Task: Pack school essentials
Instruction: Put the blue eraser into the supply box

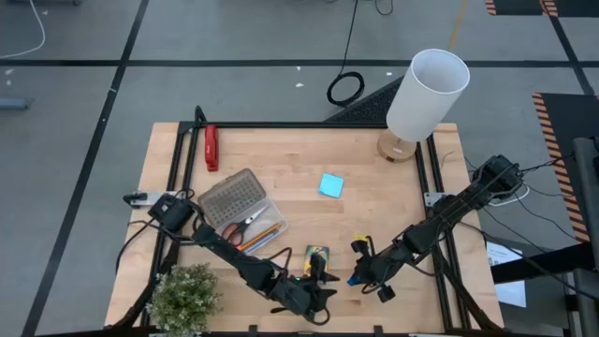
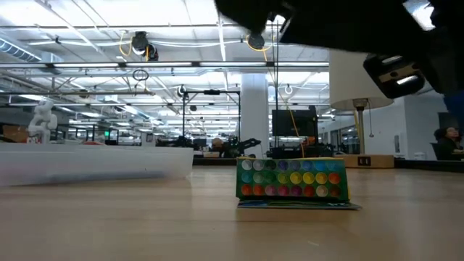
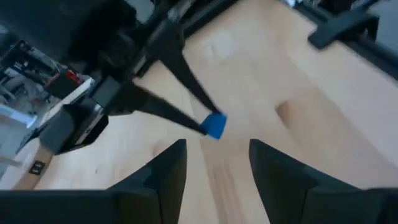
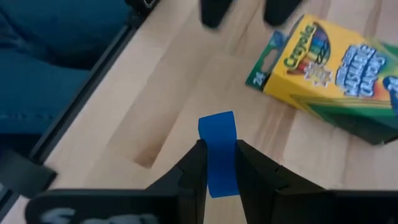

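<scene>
Near the front edge of the table, your right gripper has its fingers squeezed tight on the tiny blue eraser, held just above the wood. Your left gripper hangs close by with its fingers apart and nothing in them. Just behind it lies the yellow-green crayon box. I think you are on the eraser step now. Next you need to hand it to your left gripper, then carry it over to the clear plastic case, where the red-handled scissors already sit, and let go gently. Farther back the light-blue square notepad waits on the wooden table, then a white lamp, then grey floor.
</scene>
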